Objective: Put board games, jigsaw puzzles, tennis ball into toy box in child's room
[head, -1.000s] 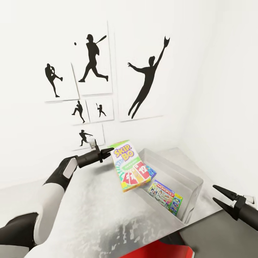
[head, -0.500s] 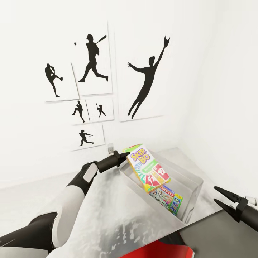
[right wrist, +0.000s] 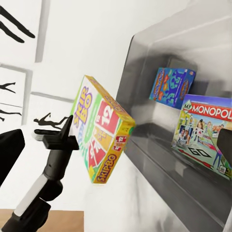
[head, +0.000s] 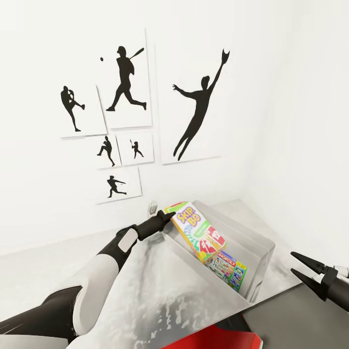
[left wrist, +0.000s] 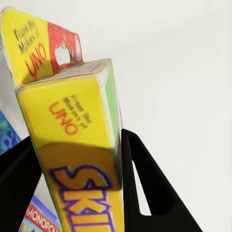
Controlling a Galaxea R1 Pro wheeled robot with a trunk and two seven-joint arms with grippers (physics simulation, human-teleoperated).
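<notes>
The left claw [head: 167,217] is gripping the Skip-Bo game box [head: 196,230], holding it tilted over the toy box [head: 261,247] on the tabletop [head: 145,291]. A Monopoly box [head: 225,268] is lying inside. The right claw [head: 299,265] is hanging apart, well clear.

The toy box [head: 252,245] is open on top, but the tilted Skip-Bo box [head: 196,230] blocks its far-left end over the rim. The Monopoly box [head: 225,267] leans inside; a blue box [right wrist: 172,87] sits deeper. Right of these, open floor remains.
</notes>
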